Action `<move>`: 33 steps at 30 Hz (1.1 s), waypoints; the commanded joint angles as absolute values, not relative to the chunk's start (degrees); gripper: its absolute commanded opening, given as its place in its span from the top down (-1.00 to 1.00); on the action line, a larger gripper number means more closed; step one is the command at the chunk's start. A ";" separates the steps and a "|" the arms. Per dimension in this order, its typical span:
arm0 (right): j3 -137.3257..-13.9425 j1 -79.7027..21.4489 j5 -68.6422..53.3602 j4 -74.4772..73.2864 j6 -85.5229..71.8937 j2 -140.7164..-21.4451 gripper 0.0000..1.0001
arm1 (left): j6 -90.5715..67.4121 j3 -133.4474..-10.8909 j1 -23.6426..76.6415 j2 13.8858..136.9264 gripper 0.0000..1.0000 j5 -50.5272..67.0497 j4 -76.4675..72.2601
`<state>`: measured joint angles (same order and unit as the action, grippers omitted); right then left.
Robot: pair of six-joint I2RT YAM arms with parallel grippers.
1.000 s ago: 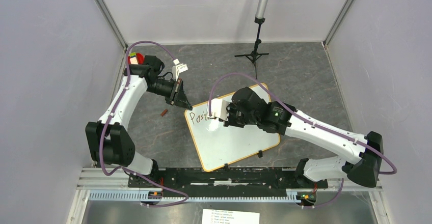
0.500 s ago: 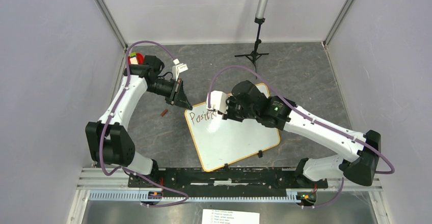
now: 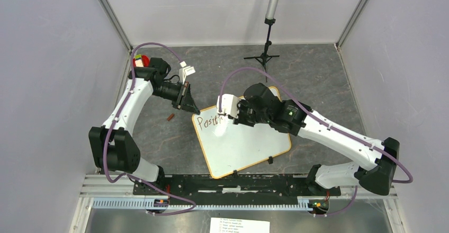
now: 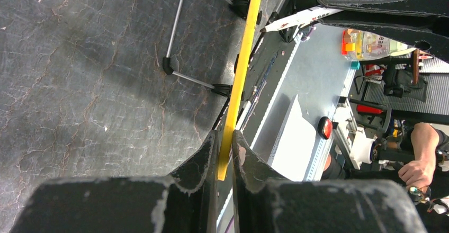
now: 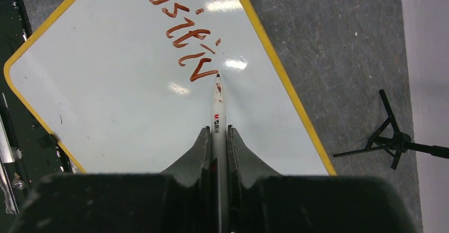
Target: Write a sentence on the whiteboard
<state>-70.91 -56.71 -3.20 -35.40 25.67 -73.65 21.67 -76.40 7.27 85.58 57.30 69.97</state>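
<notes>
Here, the sentence [image 5: 185,36] (first letter off-frame, right wrist) on the whiteboard [image 5: 132,122]

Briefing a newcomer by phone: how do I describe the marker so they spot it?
Find the yellow-rimmed whiteboard lying mid-table. Above its far left part hangs the right gripper, the marker clamped between its fingers. It is the only slim white stick there, dark tip at the end of the red writing.

Glossy white shells cover the left arm [image 3: 127,103] and right arm [image 3: 339,136] between bulky black joint housings. A thin purple cable [image 3: 153,44] loops along each. The black gripper fingers [image 5: 195,154] show pale, chipped edges.
</notes>
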 commanded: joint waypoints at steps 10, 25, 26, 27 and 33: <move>-71.11 -56.43 -0.36 -34.48 26.80 -74.36 1.00 | 20.65 -76.67 7.43 84.25 0.95 58.97 70.21; -69.44 -55.35 0.18 -35.85 26.57 -72.79 1.00 | 20.61 -76.73 7.39 84.51 0.95 58.97 70.22; -69.39 -55.39 -1.04 -35.95 26.50 -73.00 1.00 | 20.62 -76.74 7.39 84.52 0.95 58.93 70.24; -69.42 -55.40 -2.21 -36.07 26.46 -73.21 1.00 | 20.63 -76.78 7.40 84.52 0.95 58.95 70.21; -68.67 -55.89 -5.29 -37.03 26.85 -73.55 1.00 | 20.72 -76.64 7.43 84.43 0.95 58.89 70.22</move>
